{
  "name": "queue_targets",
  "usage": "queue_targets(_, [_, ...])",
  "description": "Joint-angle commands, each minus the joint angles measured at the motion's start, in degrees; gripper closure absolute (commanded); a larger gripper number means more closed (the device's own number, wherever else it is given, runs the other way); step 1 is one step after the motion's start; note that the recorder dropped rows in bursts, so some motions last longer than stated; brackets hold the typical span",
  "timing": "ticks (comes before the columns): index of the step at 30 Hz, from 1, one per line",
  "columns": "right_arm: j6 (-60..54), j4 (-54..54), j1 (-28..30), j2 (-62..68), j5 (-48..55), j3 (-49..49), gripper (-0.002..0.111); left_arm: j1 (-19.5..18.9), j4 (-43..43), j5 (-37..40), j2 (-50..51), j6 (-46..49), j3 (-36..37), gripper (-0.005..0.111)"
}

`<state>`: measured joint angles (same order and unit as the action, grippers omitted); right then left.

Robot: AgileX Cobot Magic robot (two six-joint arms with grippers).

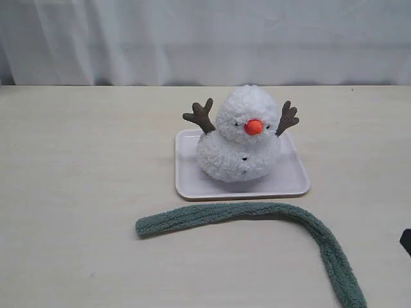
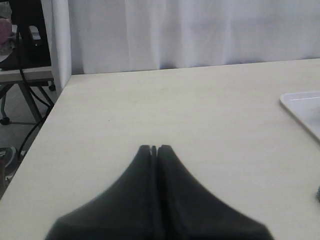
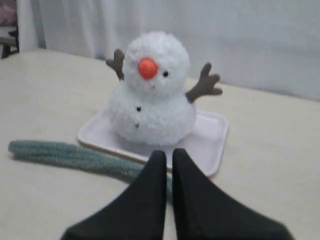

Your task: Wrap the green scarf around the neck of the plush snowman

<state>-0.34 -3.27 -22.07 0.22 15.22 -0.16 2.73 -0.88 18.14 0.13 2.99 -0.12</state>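
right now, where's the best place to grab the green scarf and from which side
Probably the green scarf near its rounded end at the exterior view's left, from straight above, jaws across the narrow width. It lies flat on the table, so a side approach finds no edge, and that end sits clear of the white tray.

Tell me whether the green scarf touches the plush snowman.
Apart. The exterior view shows the green scarf lying on the table, with the bare front rim of the tray between it and the plush snowman.

Matte black wedges — left gripper [image 2: 154, 148], right gripper [image 3: 169, 152] — broad bases tapering to narrow tips.
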Motion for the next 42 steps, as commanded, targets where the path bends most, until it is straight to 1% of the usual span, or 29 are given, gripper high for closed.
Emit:
queue_targets(1, [-0.5, -0.76, -0.11, -0.22, -12.71, 0.16, 0.104, -0.08, 0.11, -0.46, -0.13, -0.08, 0.12, 0.107])
queue_targets(5, [-0.5, -0.59, -0.11, -0.22, -22.23, 0.16, 0.104, -0.08, 0.11, -0.46, -0.13, -0.08, 0.12, 0.107])
queue_targets(6, [-0.5, -0.59, -0.11, -0.22, -25.99, 0.16, 0.104, -0.08, 0.11, -0.46, -0.13, -0.08, 0.12, 0.107])
queue_targets(7, [1.44, 0.1, -0.11, -0.22, -32.66, 0.16, 0.104, -0.08, 0.11, -0.46, -0.13, -0.08, 0.12, 0.107])
queue_targets(8, [5.4, 0.1, -0.11, -0.22, -35.15, 0.16, 0.104, -0.08, 0.11, -0.46, -0.13, -0.08, 0.12, 0.107])
queue_targets(9, [12.06, 0.1, -0.11, -0.22, -39.62, 0.16, 0.104, -0.08, 0.11, -0.46, -0.13, -0.08, 0.12, 0.107])
queue_targets(10, [12.36, 0.1, -0.11, -0.22, -41.12, 0.16, 0.104, -0.08, 0.11, -0.46, -0.13, -0.08, 0.12, 0.107])
queue_targets(12, [12.36, 0.1, -0.11, -0.22, -34.43, -3.47, 0.104, -0.08, 0.11, -0.46, -0.13, -0.08, 0.12, 0.107])
queue_targets(13, [11.06, 0.1, -0.11, -0.22, -26.45, -7.69, 0.104, -0.08, 0.11, -0.46, -0.13, -0.08, 0.12, 0.107])
queue_targets(14, [10.78, -0.02, -0.11, -0.22, -22.2, -10.66, 0.104, -0.08, 0.11, -0.46, -0.13, -0.08, 0.12, 0.107])
queue_targets(16, [8.23, -0.74, -0.01, 0.98, -7.69, -18.63, 0.104, -0.08, 0.11, -0.46, -0.13, -0.08, 0.12, 0.107])
queue_targets(18, [8.17, -6.9, 0.09, 4.1, 8.3, -26.47, 0.104, -0.08, 0.11, -0.46, -0.13, -0.08, 0.12, 0.107])
queue_targets(21, [8.73, -13.43, 0.09, 6.69, 21.55, -33.11, 0.104, -0.08, 0.11, -0.46, -0.13, -0.08, 0.12, 0.107])
queue_targets(22, [7.38, -11.77, 0.09, 6.03, 23.94, -36.78, 0.104, -0.08, 0.11, -0.46, -0.13, -0.08, 0.12, 0.107])
queue_targets(23, [4.08, -7.65, 0.09, 4.34, 22.36, -37.89, 0.104, -0.08, 0.11, -0.46, -0.13, -0.08, 0.12, 0.107])
queue_targets(24, [-0.42, -1.42, 0.8, -0.22, 16.66, -38.52, 0.104, -0.08, 0.11, -0.46, -0.13, -0.08, 0.12, 0.107])
queue_targets(25, [0.34, -1.43, 1.94, -0.22, 14.75, -38.39, 0.104, -0.08, 0.11, -0.46, -0.13, -0.08, 0.12, 0.107])
queue_targets(26, [2.13, -4.59, 5.98, -0.22, 18.82, -40.09, 0.104, -0.08, -0.14, -0.32, -0.13, -0.08, 0.12, 0.107])
queue_targets(27, [2.35, -4.65, 8.33, -0.22, 19.01, -40.1, 0.104, -0.08, 0.3, -0.3, -0.13, -0.08, 0.12, 0.107])
queue_targets(28, [-2.45, 0.58, 15.51, -0.22, 17.21, -39.99, 0.104, -0.08, -0.41, -0.16, -0.13, -0.08, 0.12, 0.107])
queue_targets(30, [-8.54, 9.02, 23.41, -0.22, 15.08, -40.12, 0.104, -0.08, -0.41, -0.16, -0.13, -0.08, 0.12, 0.107])
queue_targets(31, [-11.37, 12.48, 26.7, -0.22, 14.21, -40.12, 0.104, -0.08, -0.41, -0.16, -0.13, -0.08, 0.12, 0.107])
queue_targets(33, [-13.01, 20.11, 29.94, -0.22, 13.35, -39.82, 0.104, -0.08, -0.41, -0.16, -0.13, -0.08, 0.12, 0.107])
queue_targets(35, [-15.66, 24.62, 31.34, 1.34, 13.71, -38.81, 0.104, -0.08, -0.41, -0.16, -0.13, -0.08, 0.12, 0.107])
queue_targets(37, [-17.66, 26.21, 31.13, 7.53, 18.22, -38.51, 0.104, -0.08, -0.41, -0.16, -0.13, -0.08, 0.12, 0.107])
queue_targets(42, [-20.02, 26.35, 27.15, 26.54, 30.62, -38.51, 0.104, -0.08, -0.41, -0.16, -0.13, -0.08, 0.12, 0.107])
